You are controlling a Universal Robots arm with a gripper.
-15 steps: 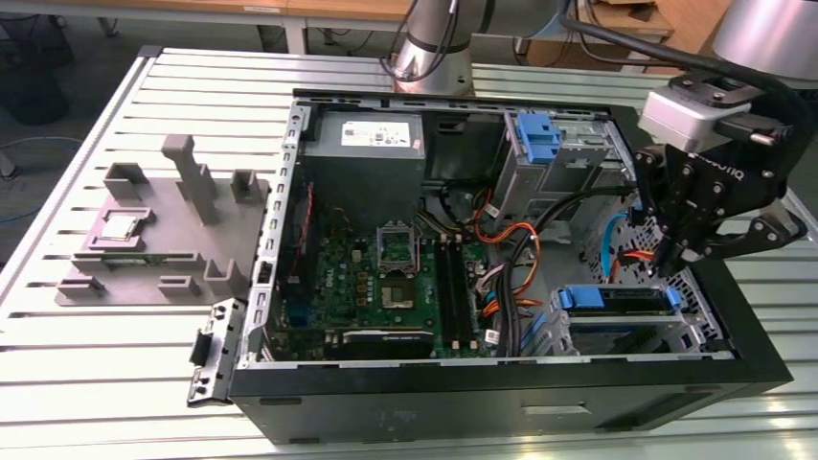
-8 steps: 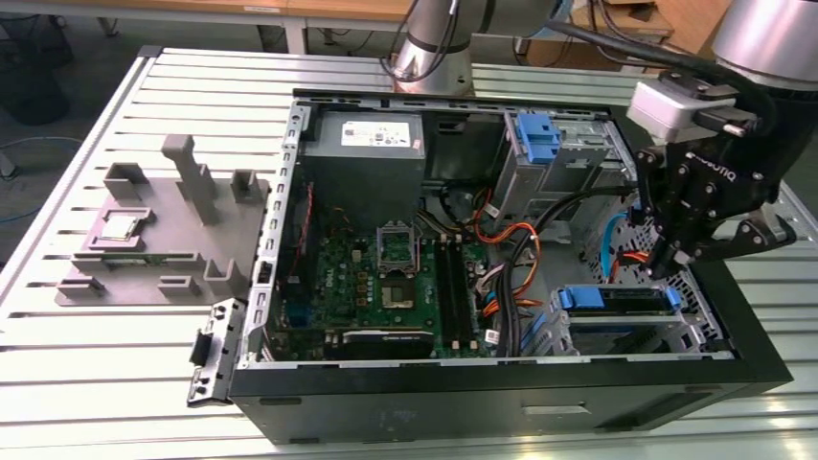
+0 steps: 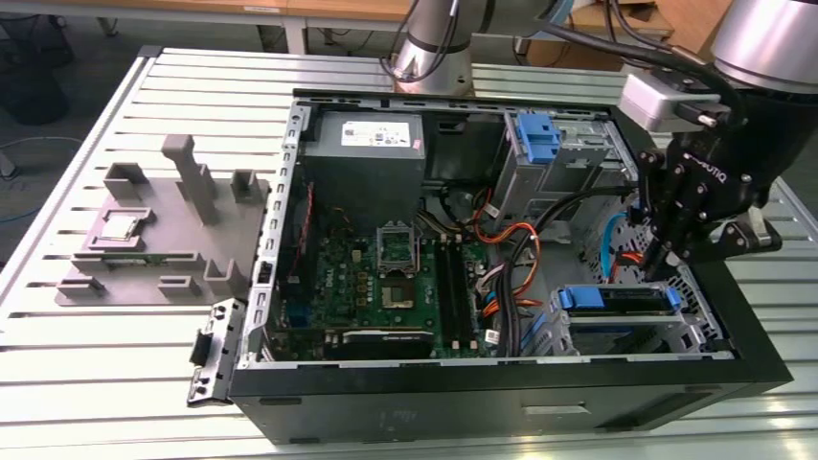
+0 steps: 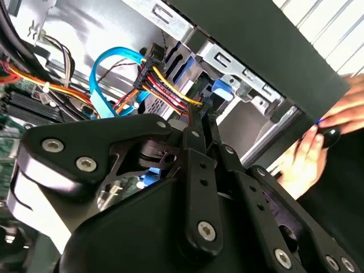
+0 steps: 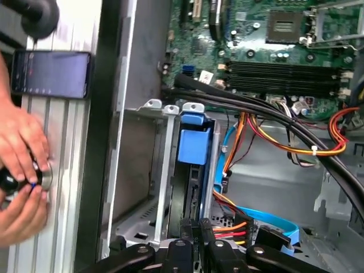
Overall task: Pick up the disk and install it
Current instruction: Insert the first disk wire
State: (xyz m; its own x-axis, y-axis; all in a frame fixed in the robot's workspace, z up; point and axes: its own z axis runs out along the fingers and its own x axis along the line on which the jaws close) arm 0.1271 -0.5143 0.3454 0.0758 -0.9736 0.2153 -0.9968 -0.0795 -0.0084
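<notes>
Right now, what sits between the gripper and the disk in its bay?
In the exterior view, nothing separates them: the gripper hangs just above the disk seated in the drive cage, with orange and blue cables running beside it.

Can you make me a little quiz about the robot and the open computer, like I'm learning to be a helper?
1. True or false: the flat disk with blue plastic rails sits in the grey metal drive cage inside the black computer case.
2. Pick one: the black robot gripper is nearest to A) the grey power-supply box, B) the drive cage, C) the small square silver chip.
3. One word: what colour is the flat looping cable in the second wrist view?

Key: 1 true; 2 B; 3 blue.
</notes>
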